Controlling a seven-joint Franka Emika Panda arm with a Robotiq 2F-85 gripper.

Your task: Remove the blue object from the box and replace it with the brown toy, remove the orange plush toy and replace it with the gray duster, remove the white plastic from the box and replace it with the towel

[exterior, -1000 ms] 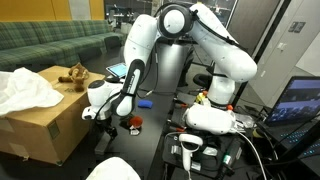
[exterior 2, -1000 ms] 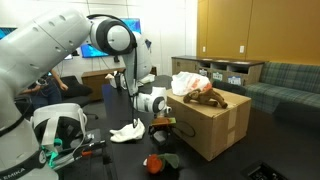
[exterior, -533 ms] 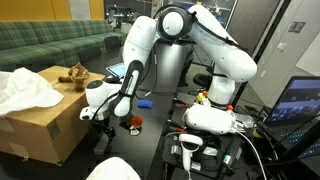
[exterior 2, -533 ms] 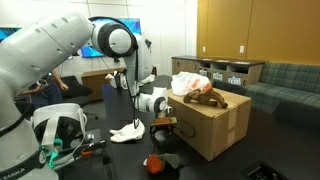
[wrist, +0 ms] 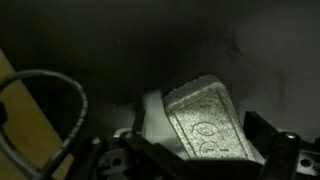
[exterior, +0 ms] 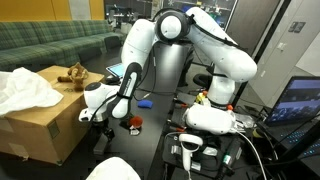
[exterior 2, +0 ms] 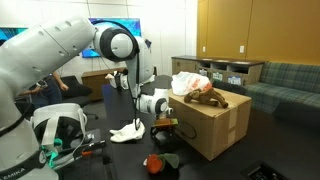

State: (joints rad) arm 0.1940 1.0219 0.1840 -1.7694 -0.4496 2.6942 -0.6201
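The arm (exterior: 137,55) rises from its base, bends at a high elbow and slopes down toward the tabletop beside the box (exterior: 40,128), with the wrist low and close to the carton's side wall. The gripper (exterior 2: 164,122) points downward, its jaws spread wide and nothing held. In the wrist view the duster (wrist: 205,118) lies on the dark tabletop directly beneath, between the two fingers (wrist: 268,135) (whether either finger touches it cannot be told). The brown toy (exterior 2: 205,96) sits at the top of the box, just beside the white plastic (exterior: 25,90), which bulges over the rim. The plush (exterior: 134,123) lies on the tabletop near the gripper, outside the box. A towel (exterior 2: 128,132) lies crumpled on the tabletop near the wrist, also outside the box.
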